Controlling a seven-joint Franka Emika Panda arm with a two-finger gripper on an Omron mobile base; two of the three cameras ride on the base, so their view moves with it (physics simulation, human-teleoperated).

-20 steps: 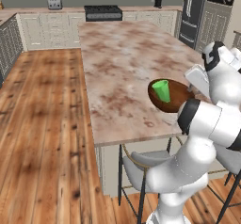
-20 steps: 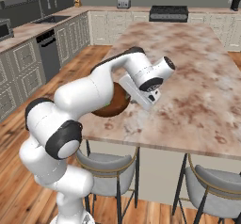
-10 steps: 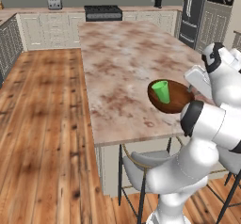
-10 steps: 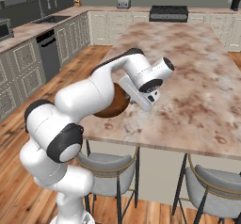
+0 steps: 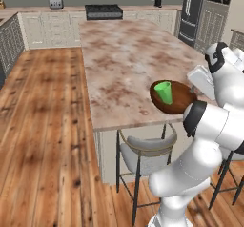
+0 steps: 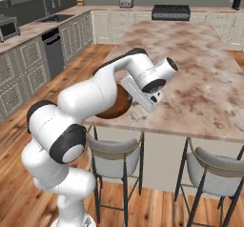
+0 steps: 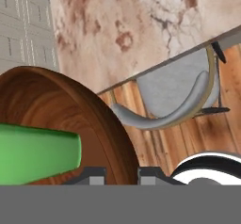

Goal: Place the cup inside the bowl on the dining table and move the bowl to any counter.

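We see the long table (image 5: 124, 64) with its marbled beige-brown top running away from us toward the far wall, where a dark stove (image 5: 103, 10) sits among pale cabinets. Wooden plank floor (image 5: 43, 121) lies to its side. In the right base view a wall-side counter (image 6: 35, 28) with a sink runs along the left, well apart from the table.

At the table's near edge stand grey-seated stools (image 5: 145, 149) on dark metal legs, one just below the bowl.

The bowl (image 5: 177, 99), wide, shallow and dark reddish-brown, is held up over the near edge of the table, beside the arm's forearm. In the right base view we catch just a part of it (image 6: 118, 108) behind the white arm.

The green cup (image 5: 164, 92) sits tilted inside the bowl, toward its left part.

In the hand view the claw (image 7: 121, 175) has its two dark tips closed on the bowl's rim (image 7: 110, 138), one inside and one outside, with the cup (image 7: 40, 155) just beyond inside the bowl.
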